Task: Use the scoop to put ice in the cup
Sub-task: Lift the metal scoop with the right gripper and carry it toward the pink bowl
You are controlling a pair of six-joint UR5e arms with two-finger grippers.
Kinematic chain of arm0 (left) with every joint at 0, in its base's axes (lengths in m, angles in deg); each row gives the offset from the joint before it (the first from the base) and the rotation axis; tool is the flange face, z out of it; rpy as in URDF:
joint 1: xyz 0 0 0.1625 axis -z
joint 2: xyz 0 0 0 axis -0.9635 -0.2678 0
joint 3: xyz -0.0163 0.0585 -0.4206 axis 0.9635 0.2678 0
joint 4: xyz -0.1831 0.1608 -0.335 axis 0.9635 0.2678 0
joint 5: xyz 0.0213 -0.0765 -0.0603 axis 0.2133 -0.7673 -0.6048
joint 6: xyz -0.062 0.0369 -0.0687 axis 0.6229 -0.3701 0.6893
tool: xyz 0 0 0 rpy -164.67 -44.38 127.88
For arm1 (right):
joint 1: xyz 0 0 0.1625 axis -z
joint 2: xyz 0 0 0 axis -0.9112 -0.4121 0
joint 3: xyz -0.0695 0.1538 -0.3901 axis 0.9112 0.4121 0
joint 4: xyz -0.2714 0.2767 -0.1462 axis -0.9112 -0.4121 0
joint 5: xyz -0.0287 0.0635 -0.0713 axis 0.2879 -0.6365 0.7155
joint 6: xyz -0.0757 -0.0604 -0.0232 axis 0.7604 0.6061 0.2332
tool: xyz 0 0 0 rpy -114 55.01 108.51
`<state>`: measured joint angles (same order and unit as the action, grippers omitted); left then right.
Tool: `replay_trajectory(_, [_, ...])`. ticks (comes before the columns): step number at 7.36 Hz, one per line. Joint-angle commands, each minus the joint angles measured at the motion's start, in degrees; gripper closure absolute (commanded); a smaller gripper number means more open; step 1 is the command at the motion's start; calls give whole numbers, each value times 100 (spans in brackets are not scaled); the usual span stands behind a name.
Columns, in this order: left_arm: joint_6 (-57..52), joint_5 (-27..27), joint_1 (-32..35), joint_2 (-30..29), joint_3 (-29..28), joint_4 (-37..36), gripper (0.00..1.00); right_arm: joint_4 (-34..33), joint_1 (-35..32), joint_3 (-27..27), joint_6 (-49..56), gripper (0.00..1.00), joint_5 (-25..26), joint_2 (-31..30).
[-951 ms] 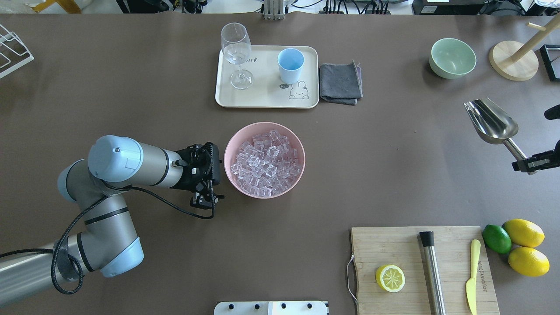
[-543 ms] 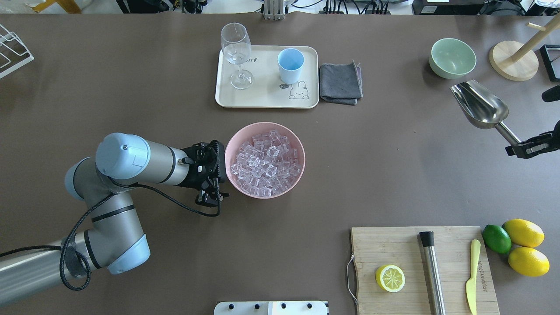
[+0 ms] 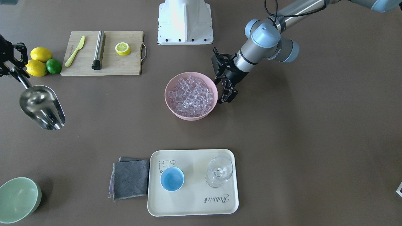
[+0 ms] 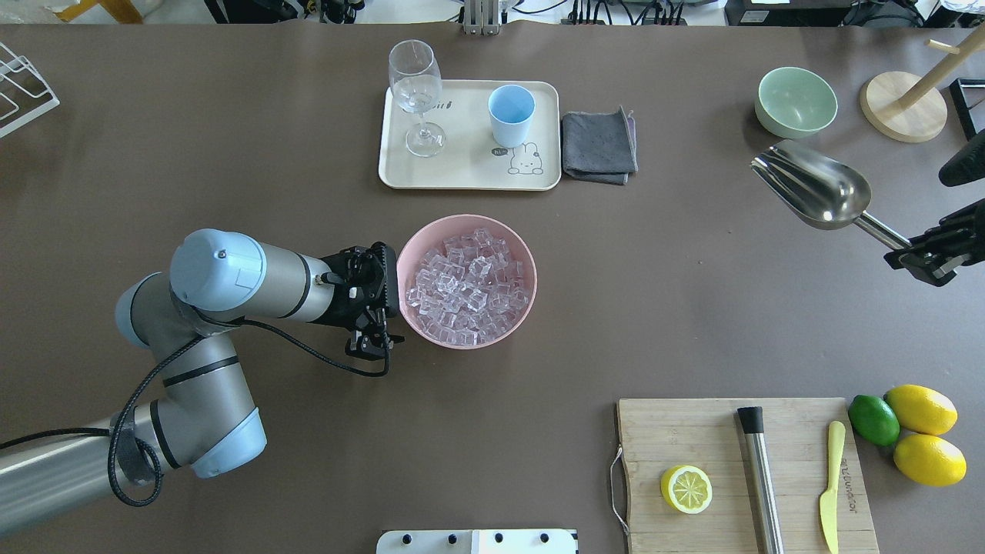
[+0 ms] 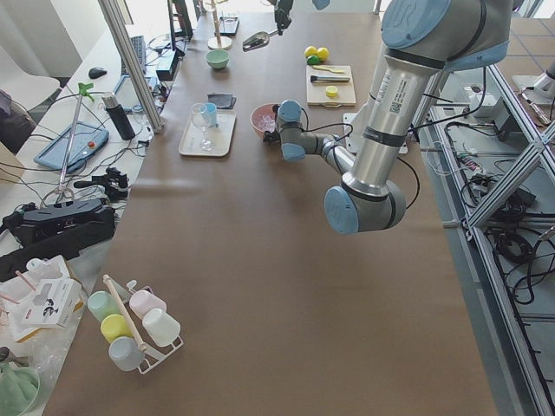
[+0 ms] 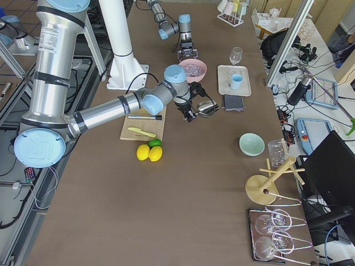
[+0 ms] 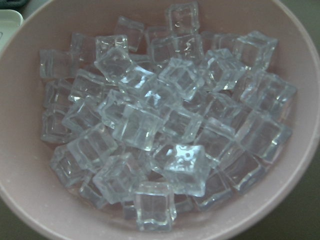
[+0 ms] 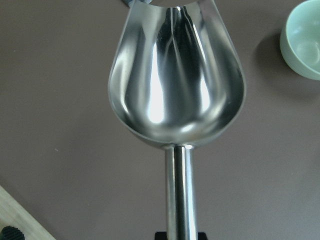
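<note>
From overhead, the ice [image 4: 465,288] lies in the bowl [image 4: 528,258] mid-table; the tray [image 4: 462,165] bearing the cup [image 4: 511,114] is at its 12 o'clock, the scoop [image 4: 816,188] well apart at 3, the cutting board [image 4: 692,431] at 4

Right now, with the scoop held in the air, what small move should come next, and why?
Probably carry the scoop across toward the pink bowl. The right claw grips its handle, its trough is empty and far from the ice, and the cup holds nothing yet.
</note>
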<state>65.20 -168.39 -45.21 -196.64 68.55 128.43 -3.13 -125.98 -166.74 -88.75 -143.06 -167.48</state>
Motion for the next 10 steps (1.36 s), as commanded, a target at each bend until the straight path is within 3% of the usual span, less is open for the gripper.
replay_trajectory(1, [0, -122, 115, -37, -105, -9, 1, -1805, 255, -567, 1508, 100, -160, 783])
replay_trajectory(3, [0, -255, 186, -134, -220, -9, 1, -4410, 642, -682, 2300, 100, 305, 2695])
replay_trajectory(4, [0, -255, 178, -152, -229, 0, 1, -4884, 1123, -604, 2250, 100, 819, 3174])
replay_trajectory(5, [0, -255, 178, -152, -229, 0, 1, -5289, 1423, -569, 2040, 100, 903, 3466])
replay_trajectory(9, [-9, -263, 169, -143, -229, 8, 1, -5425, 1716, -568, 1880, 100, 965, 3697])
replay_trajectory(10, [0, -263, 169, -143, -229, 9, 1, -5442, 1803, -316, 1950, 100, 965, 4019])
